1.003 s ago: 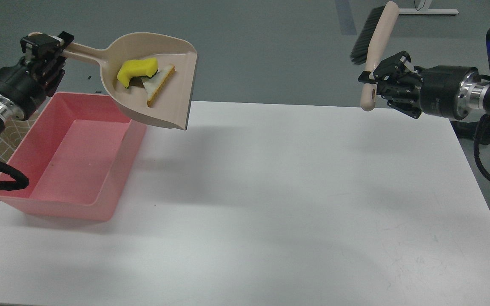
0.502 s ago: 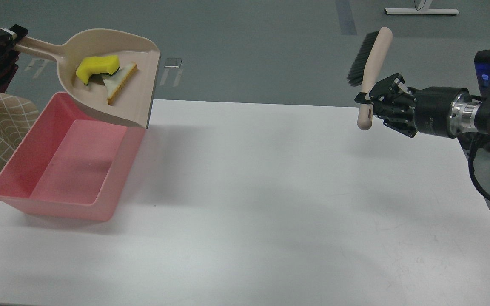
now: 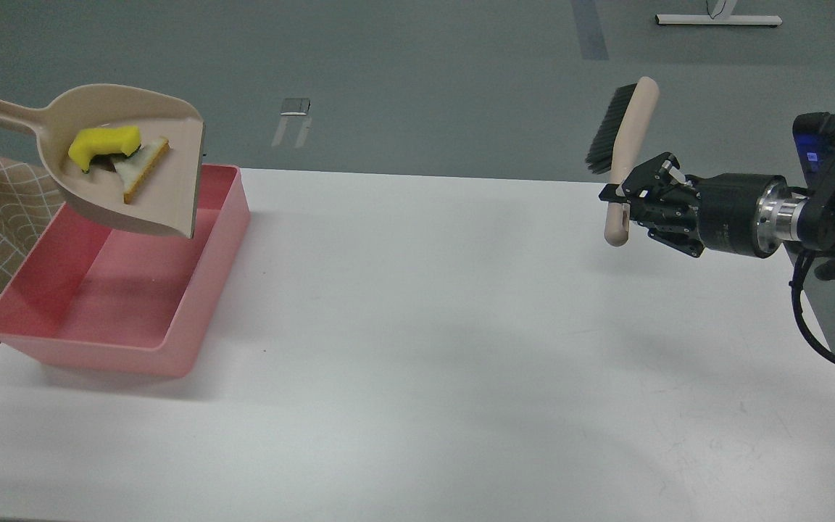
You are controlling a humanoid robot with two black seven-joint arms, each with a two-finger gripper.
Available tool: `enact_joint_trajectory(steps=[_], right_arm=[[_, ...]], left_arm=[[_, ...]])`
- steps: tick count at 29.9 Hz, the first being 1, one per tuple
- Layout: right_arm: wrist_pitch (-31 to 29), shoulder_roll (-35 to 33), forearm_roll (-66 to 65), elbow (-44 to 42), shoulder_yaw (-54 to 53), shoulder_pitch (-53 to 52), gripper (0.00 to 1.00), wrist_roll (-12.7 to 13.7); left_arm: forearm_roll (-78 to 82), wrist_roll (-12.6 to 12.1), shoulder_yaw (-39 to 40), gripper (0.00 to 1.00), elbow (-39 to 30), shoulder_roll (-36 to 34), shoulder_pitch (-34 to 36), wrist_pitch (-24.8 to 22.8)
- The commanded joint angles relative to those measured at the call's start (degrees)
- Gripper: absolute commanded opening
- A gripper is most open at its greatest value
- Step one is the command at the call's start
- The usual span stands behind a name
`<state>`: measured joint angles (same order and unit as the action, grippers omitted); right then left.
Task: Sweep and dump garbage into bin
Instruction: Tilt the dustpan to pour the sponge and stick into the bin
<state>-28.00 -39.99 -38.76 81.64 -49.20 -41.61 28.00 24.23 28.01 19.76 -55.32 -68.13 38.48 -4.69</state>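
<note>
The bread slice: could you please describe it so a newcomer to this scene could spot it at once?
Look to the pink bin at the white table's left edge; a beige dustpan hangs above its far end. The bread slice lies in that pan, partly under a yellow sponge piece. It is the flat white triangle with a tan crust.

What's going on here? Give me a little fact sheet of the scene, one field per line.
Dustpan: raised over the pink bin, handle running off the left edge
Load: yellow sponge piece and bread slice, both in the pan
Bin contents: none visible
Left gripper: barely in view
Right gripper: shut on the brush, bristles up
Table: white
</note>
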Motion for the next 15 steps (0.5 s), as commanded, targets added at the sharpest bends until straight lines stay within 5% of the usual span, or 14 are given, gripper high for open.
enact_joint_trajectory(steps=[1,15], right_arm=[[0.00,-0.09,0.00,0.01,0.42,0.30,0.00,0.00],[0.00,0.17,-0.09,-0.08,0.42,0.30,0.00,0.00]], left_arm=[[0.90,-0.01,-0.16,0.00,3.90,-0.08,-0.43,-1.54],[8.46,-0.01,0.10,0.00,5.23,-2.19,-2.45,-2.51]])
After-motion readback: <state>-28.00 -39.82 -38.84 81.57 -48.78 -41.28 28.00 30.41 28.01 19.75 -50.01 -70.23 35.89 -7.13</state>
